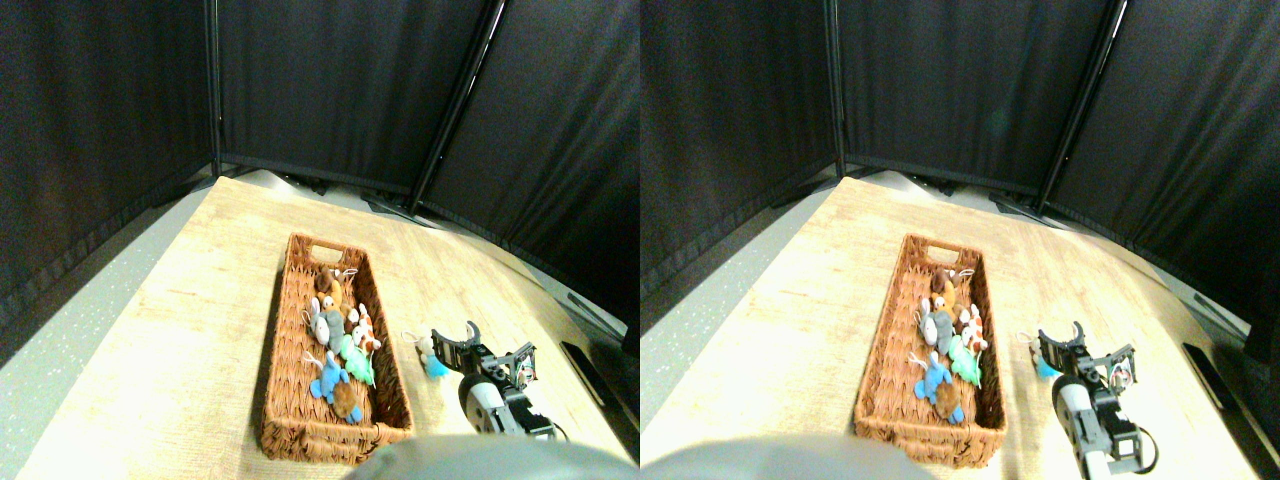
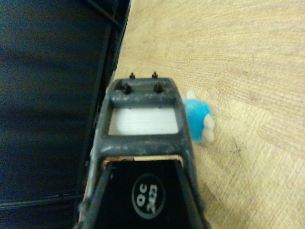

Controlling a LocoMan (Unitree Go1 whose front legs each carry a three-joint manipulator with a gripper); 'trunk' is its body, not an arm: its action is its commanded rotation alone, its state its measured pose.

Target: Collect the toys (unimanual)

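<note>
1. Landmark first: a long brown wicker basket (image 1: 335, 350) sits on the light wood desk (image 1: 190, 340), running away from the camera with a handle cutout at its far end.
2. Inside the basket there's a little pile of plush toys. From far end to near end: a brown toy (image 1: 327, 283), a grey toy (image 1: 322, 325), an orange-white toy (image 1: 364, 328) against the right wall, a green toy (image 1: 356, 362), a blue toy (image 1: 329, 377), and another brownish one (image 1: 347, 399) closest to the near end.
3. Just right of the basket, out on the bare desk, lies one more toy, a light blue and white plush (image 1: 432, 358) (image 2: 199, 120).
4. Right of that again is the right gripper (image 1: 497, 352), jaws spread wide, with one jaw tip just beside the light blue plush. Can't say if it's actually touching.
5. In the wrist view the dark jaw frame (image 2: 143, 124) overlaps the edge of that plush, so it's close alongside, not pinched.
6. Black curtains (image 1: 350, 90) hang behind the desk, well beyond the basket.
</note>
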